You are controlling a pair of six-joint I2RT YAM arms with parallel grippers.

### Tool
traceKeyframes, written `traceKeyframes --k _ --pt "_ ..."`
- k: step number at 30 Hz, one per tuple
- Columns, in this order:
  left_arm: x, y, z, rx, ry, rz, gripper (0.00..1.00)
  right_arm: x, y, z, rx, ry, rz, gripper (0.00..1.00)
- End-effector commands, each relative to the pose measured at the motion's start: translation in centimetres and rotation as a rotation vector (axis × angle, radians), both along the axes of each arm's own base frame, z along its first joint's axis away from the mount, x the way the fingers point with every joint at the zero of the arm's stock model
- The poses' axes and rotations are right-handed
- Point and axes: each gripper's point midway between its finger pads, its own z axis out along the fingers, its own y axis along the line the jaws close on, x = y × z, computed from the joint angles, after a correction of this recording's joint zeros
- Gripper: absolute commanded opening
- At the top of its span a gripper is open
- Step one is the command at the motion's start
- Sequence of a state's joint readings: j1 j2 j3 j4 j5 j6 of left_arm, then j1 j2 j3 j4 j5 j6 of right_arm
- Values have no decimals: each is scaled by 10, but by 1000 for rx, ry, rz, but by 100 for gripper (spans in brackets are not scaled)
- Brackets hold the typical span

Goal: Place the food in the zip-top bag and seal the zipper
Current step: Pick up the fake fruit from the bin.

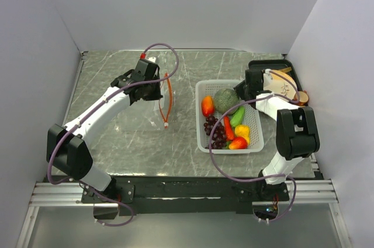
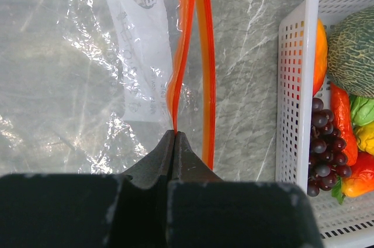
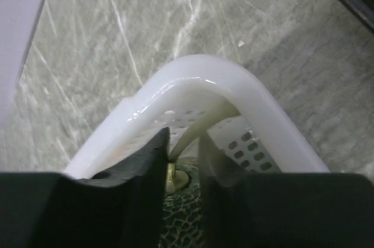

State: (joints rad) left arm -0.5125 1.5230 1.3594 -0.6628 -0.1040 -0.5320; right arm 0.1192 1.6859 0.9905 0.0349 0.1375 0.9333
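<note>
Over basket's (image 3: 234, 84) far corner, right tool (image 3: 182, 141) astride melon stem (image 3: 174, 176)

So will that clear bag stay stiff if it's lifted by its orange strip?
Probably floppy: the zip-top bag looks thin and crinkled, its mouth held up. Likely light too, since it seems empty. The left hand pinches only the zipper, so the rest should dangle.

white label (image 2: 140, 55) on zip-top bag (image 2: 58, 84), print illegible
</note>
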Motion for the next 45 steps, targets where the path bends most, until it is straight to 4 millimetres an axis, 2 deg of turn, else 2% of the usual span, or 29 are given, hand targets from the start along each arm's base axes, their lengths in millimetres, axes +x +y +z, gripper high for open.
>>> traceKeyframes --k 1,3,6,16,21,29,33,40,45 --pt "5 -3 11 -1 -35 -4 1 9 -3 16 -10 -82 -8 12" --pt "6 -4 12 -4 -38 -5 1 9 -2 24 -11 -116 2 2" --pt "6 -6 13 -12 -38 -11 1 6 0 37 -15 -159 29 0" --pt "8 -12 11 -15 -36 -27 1 -23 3 100 -53 -335 90 0" --pt "8 -15 11 -25 -39 -36 1 -35 6 122 -113 -399 129 0" --pt "6 -17 14 -36 -46 -47 1 -44 19 133 -145 -412 189 0" --pt "4 -17 18 -53 -58 -48 1 -54 24 156 -132 -464 203 0" --pt "3 -16 17 -57 -59 -39 1 -68 56 191 -41 -548 281 0" --pt "2 -20 22 -93 -67 -36 1 -69 90 211 41 -600 358 0"
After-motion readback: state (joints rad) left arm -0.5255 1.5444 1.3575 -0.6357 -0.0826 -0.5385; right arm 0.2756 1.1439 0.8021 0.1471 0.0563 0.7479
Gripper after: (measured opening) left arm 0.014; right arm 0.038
